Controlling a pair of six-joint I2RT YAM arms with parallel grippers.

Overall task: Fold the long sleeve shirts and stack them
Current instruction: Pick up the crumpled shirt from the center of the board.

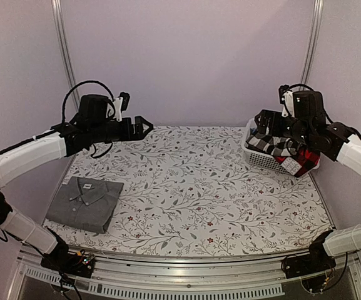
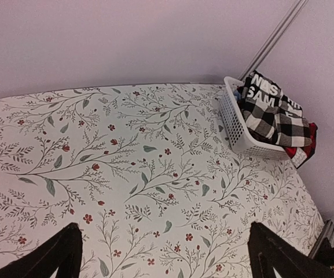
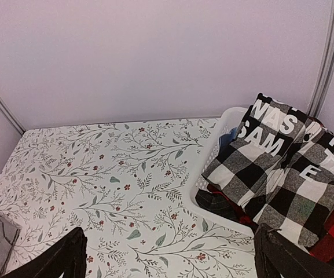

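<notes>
Overhead camera looks down from behind; wrist cameras look past black fingers over floral-print desk, sharing white plastic basket ahead.

The grey shirt lies folded flat at the near-left corner of the table, its collar toward the far edge. At the far-right corner stands the basket, holding the black-and-white shirt, with the red shirt spilling over its right rim. The left gripper hangs above the far-left part of the table, fingers apart and touching nothing, while the right gripper hovers high, short of the basket and well clear of its heap.
</notes>
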